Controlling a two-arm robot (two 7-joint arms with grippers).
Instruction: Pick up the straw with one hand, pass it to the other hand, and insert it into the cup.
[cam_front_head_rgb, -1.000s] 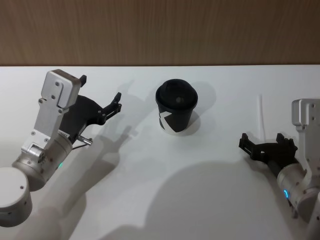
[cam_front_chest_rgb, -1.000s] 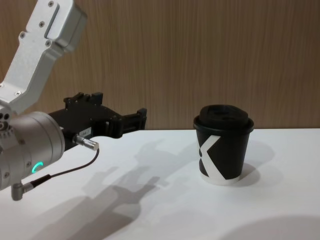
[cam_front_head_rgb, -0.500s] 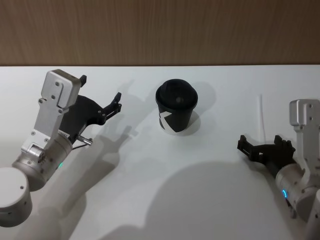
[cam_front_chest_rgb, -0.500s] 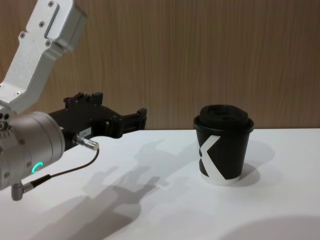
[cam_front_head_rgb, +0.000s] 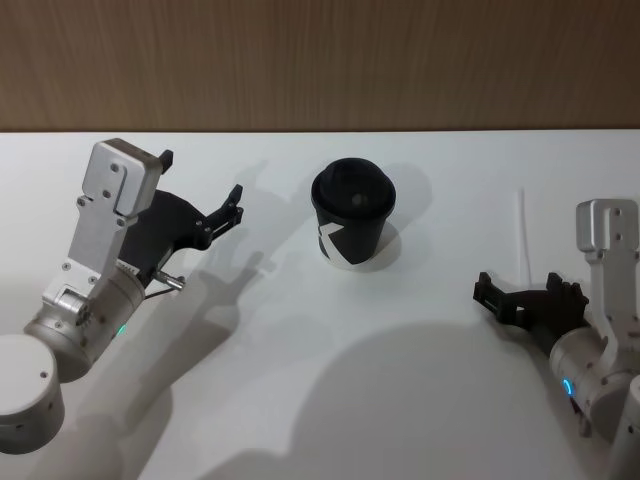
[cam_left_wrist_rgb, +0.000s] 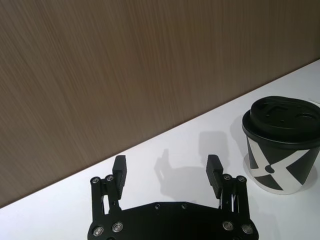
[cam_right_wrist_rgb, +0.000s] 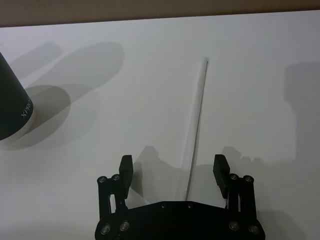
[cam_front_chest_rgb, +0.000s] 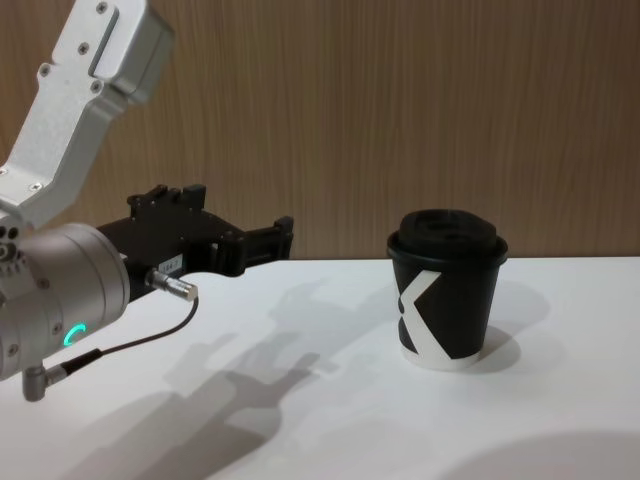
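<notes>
Straw (cam_right_wrist_rgb: 198, 125) flat by worktop's right edge, long axis toward back edge, near end under gap of spread right pincer (cam_right_wrist_rgb: 172, 162). Left pincer (cam_front_head_rgb: 200, 175) spread, well apart, cup (cam_front_head_rgb: 353, 215) to its right.

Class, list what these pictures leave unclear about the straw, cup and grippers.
1. The straw: its near end, right wrist view, hidden behind the open right gripper.
2. The cup: whether its lid has a straw hole, head view, too dark and small.
3. The cup's top: right wrist view, cut off by the edge.
4. The open left gripper: its body, left wrist view, cut off by the edge.
</notes>
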